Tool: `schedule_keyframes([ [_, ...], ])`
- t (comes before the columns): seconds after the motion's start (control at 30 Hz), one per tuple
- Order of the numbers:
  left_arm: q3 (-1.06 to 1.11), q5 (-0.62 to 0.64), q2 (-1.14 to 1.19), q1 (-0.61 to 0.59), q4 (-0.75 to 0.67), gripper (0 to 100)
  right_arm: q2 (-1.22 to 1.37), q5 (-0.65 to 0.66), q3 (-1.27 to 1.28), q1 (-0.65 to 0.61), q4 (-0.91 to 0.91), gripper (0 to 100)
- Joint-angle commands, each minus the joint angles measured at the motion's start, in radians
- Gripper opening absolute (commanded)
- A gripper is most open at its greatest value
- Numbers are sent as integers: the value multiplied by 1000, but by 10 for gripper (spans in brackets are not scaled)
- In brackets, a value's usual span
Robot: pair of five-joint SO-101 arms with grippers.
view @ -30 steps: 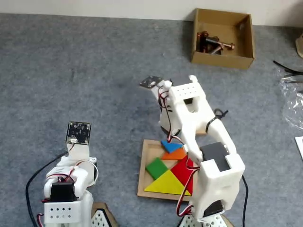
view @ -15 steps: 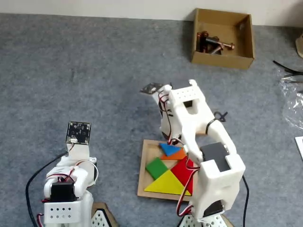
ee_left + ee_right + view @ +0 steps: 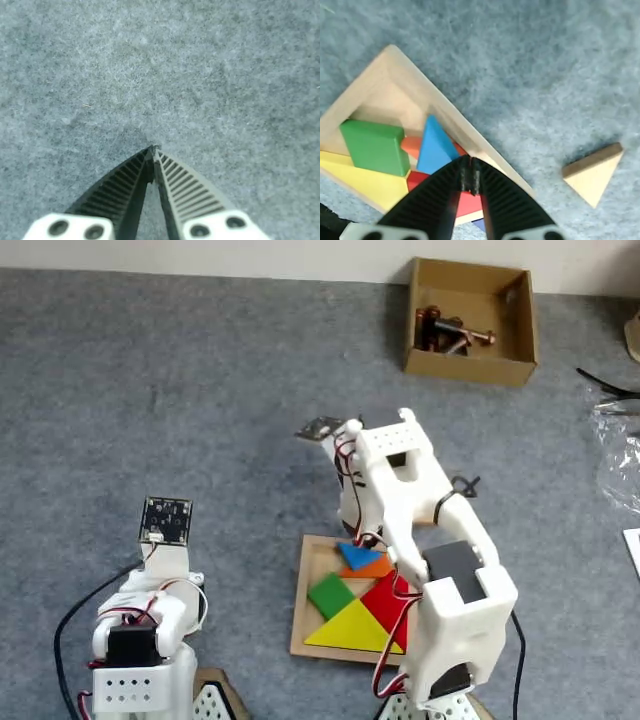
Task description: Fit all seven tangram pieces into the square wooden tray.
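Grey carpet [image 3: 150, 390], right claw [image 3: 470, 162] clenched beside blue triangle [image 3: 434, 145] in tray [image 3: 390, 57], left claw [image 3: 152, 150] clenched

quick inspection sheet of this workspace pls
surface: grey carpet
job's things: wooden tray holds green square, yellow triangle, red triangle, orange piece, blue triangle overlapping it; wooden triangle outside on the carpet
clutter: cardboard box of metal parts, plastic bag
grippers: left gripper shut over bare carpet; right gripper shut above the tray
cables: black cable by left arm; red wires on right arm
surroundings: pale strip beyond the carpet
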Motion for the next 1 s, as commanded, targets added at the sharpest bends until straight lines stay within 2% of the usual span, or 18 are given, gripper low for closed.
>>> schedule_keyframes([
  [0.0, 21, 5, 2, -10, 5, 6, -21, -12, -12, -65, 10, 5],
  [0.17, 21, 5, 2, -10, 5, 6, -21, -12, -12, -105, 12, 5],
  [0.77, 21, 5, 2, -10, 5, 6, -25, -8, -16, -108, 10, 5],
  [0.97, 21, 5, 2, -10, 5, 6, -165, -11, -12, -116, 8, 5],
])
